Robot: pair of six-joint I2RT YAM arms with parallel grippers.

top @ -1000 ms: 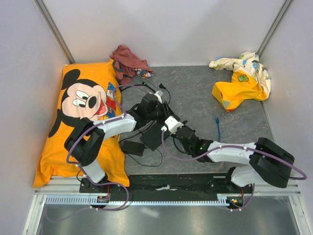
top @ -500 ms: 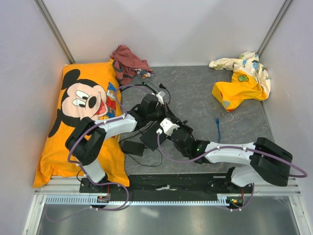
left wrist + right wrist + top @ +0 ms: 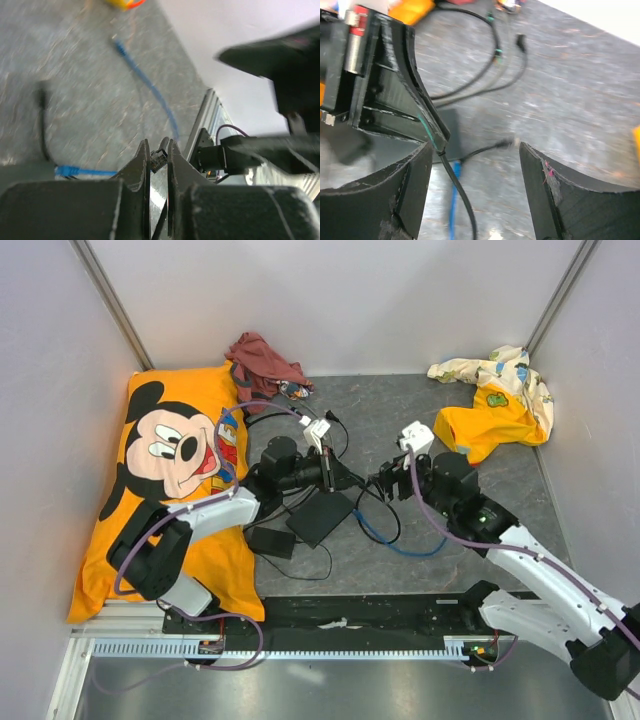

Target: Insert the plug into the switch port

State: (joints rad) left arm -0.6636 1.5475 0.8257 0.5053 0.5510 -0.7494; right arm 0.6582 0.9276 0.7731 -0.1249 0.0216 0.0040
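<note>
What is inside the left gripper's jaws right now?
The left gripper is shut on a small dark plug. Only the plug's tip shows between the fingers. They cover the rest of it, and its cord runs down from the fingertips.

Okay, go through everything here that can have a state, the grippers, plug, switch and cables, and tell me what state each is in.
left gripper: shut on the plug.
right gripper: open, holding nothing.
plug: pinched between the left fingertips, not in the switch.
switch: lying flat on the table.
blue cable: loose on the table, unheld.
adapter brick: flat on the table beside the switch.
</note>
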